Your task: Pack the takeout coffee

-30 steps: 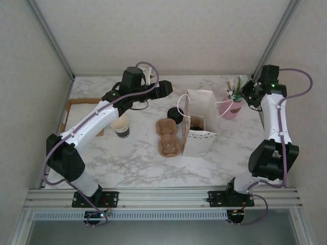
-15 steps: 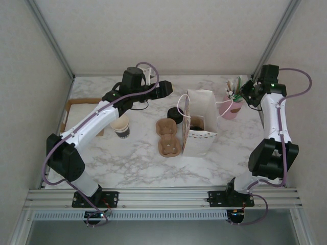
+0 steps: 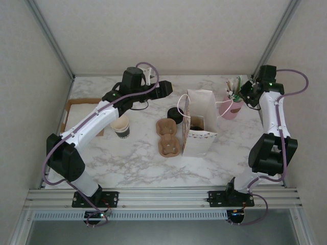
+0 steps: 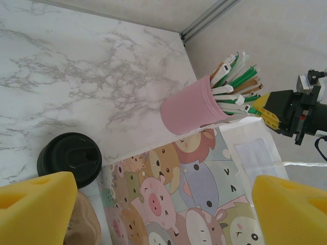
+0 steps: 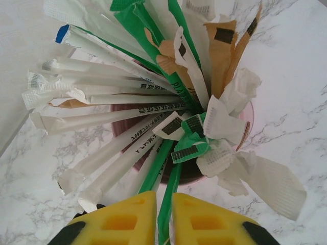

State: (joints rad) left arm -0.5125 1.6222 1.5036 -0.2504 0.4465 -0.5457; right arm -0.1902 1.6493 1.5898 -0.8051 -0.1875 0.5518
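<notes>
1. Top external view, nearest first: the brown cardboard carrier (image 3: 168, 137) lies on the marble bench (image 3: 127, 163) just left of the open paper bag (image 3: 201, 125). Both its wells are empty, and it is handy for loading.
2. A stack of lidless cups (image 3: 121, 125) stands further left, partly under the left forearm and well apart from the bag.
3. A stack of loose black lids sits on the bench just behind the carrier and close beside the bag's left wall. The takeout coffee, black lid on, is already in the bag in a brown carrier, so I judge the packing well along.
4. The left tool (image 4: 163, 209) hovers beyond the loose lids, pads spread wide and holding nothing. Its wrist view puts the lids near the left pad, so a reach down to them looks likely.
5. Farthest, the pink cup (image 4: 191, 109) of wrapped straws (image 5: 127, 109) stands by the bag's far right corner. The right tool (image 5: 164, 220) is over it, pads drawn narrow, with a green-wrapped straw (image 5: 166, 204) filling the slit. The straw looks pinched, probably fetched to go with the drink.
</notes>
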